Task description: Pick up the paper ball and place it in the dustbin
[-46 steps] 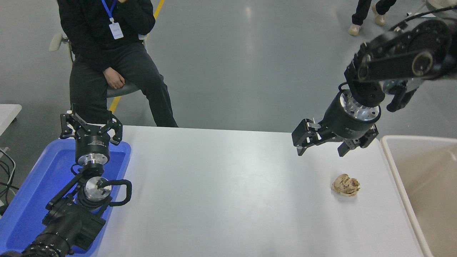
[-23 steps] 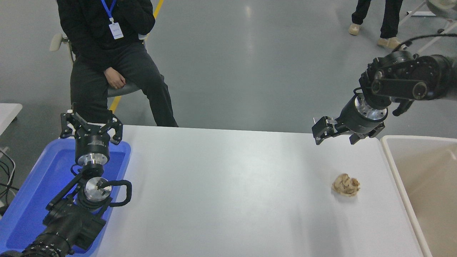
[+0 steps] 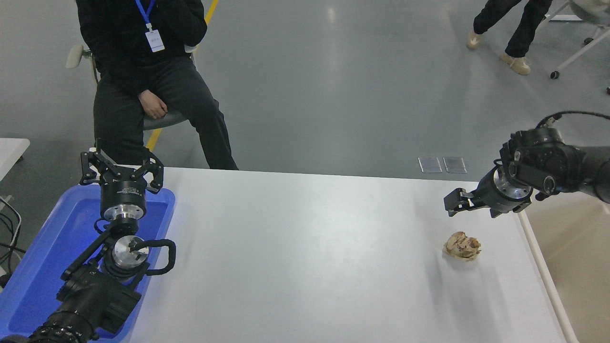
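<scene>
The paper ball, a crumpled tan-brown wad, lies on the white table near its right side. The dustbin, beige with a pale rounded rim, stands just past the table's right edge, to the right of the ball. My right gripper is open and empty, low over the table's far right corner, a short way behind the ball and apart from it. My left gripper is open and empty, parked over the blue tray at the lower left.
A bright blue shallow tray sits at the table's left edge under the left arm. A person in black sits on a chair beyond the far left of the table. Another person's legs show at the top right.
My right arm has swung down and to the right, from high over the table's far right to low near the dustbin's corner. The paper ball and left arm have not moved.
</scene>
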Robot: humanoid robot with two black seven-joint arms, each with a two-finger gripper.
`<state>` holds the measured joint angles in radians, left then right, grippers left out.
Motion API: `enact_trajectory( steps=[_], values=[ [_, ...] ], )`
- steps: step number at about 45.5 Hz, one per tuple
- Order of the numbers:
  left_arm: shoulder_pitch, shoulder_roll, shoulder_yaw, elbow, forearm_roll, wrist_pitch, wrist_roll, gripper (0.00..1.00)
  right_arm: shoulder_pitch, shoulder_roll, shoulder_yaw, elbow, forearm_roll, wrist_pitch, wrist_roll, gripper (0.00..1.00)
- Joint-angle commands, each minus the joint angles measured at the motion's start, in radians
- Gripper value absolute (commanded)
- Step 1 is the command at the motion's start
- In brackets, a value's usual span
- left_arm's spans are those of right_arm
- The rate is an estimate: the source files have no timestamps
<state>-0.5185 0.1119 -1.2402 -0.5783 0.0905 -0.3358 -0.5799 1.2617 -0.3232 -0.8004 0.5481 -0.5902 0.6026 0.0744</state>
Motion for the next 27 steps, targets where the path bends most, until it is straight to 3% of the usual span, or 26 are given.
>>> enact_trajectory(
  steps=[1,27],
  values=[
    [0.000,0.000,0.001,0.000,0.000,0.000,0.000,0.99,-0.097,0.023,0.009,-0.043,-0.011,-0.073,0.028,1.00],
    [0.000,0.000,-0.001,0.000,0.000,0.000,0.000,0.99,-0.179,0.041,0.064,-0.043,-0.011,-0.153,0.027,1.00]
  ],
)
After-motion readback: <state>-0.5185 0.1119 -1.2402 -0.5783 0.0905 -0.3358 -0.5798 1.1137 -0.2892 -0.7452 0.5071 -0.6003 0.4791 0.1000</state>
